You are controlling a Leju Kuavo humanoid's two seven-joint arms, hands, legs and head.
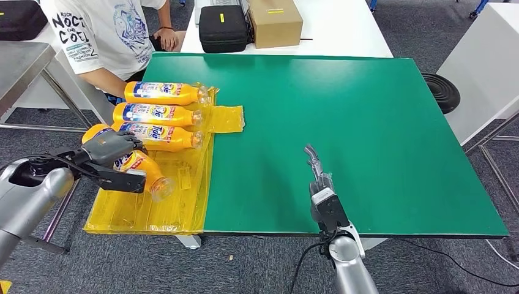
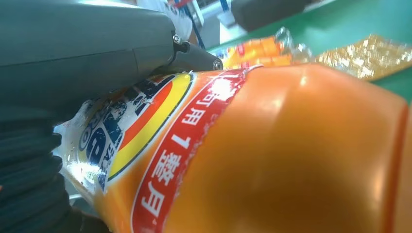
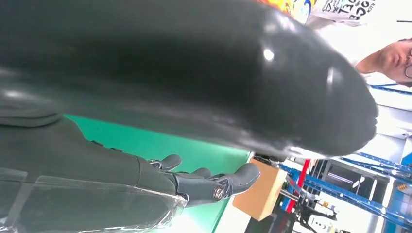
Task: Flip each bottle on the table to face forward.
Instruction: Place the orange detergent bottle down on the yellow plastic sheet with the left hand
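Several orange Tide bottles lie on a yellow plastic sheet at the left edge of the green table. Three of them lie side by side with labels up, caps pointing right. My left hand grips the nearest bottle, which lies at an angle; its orange body and label loom close in the left wrist view. My right hand hovers over the table's near middle, fingers apart, holding nothing.
A person in a white printed shirt stands at the table's far left corner. A black case and a cardboard box sit on the white table behind. A metal table stands to the left.
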